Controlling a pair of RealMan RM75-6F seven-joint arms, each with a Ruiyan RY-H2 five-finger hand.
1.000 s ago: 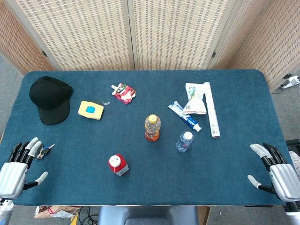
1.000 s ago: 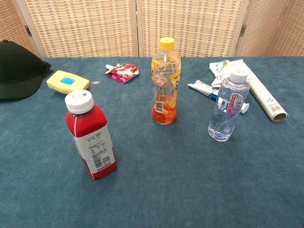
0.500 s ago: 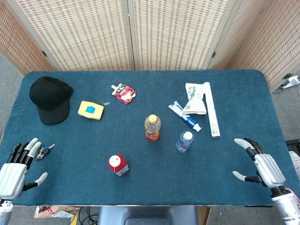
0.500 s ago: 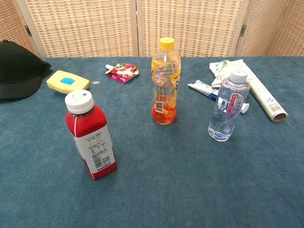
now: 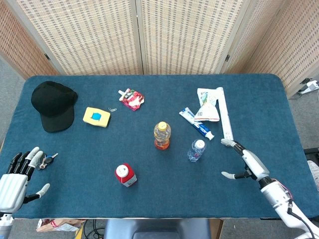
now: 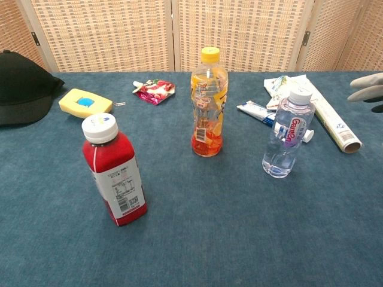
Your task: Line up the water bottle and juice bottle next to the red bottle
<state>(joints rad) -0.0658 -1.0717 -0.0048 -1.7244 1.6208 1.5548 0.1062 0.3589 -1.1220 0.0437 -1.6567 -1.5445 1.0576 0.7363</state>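
Note:
The red bottle (image 5: pixel 125 175) (image 6: pixel 114 170) with a white cap stands upright near the table's front, left of centre. An orange juice bottle (image 5: pixel 162 135) (image 6: pixel 209 102) with a yellow cap stands upright at mid-table. To its right stands the clear water bottle (image 5: pixel 196 150) (image 6: pixel 287 133). My right hand (image 5: pixel 245 160) (image 6: pixel 366 89) is open, fingers spread, a short way to the right of the water bottle and apart from it. My left hand (image 5: pixel 16 177) lies open at the front left corner, far from all bottles.
A black cap (image 5: pixel 53 105), a yellow sponge pack (image 5: pixel 96 117), a red snack pouch (image 5: pixel 132 98), a toothpaste tube (image 5: pixel 196 123), a crumpled wrapper (image 5: pixel 207 106) and a rolled white sheet (image 5: pixel 226 117) lie further back. Keys (image 5: pixel 47 160) lie beside my left hand.
My right hand has moved from the front right edge inward and to the left, toward the water bottle. The left hand and all bottles stay in place.

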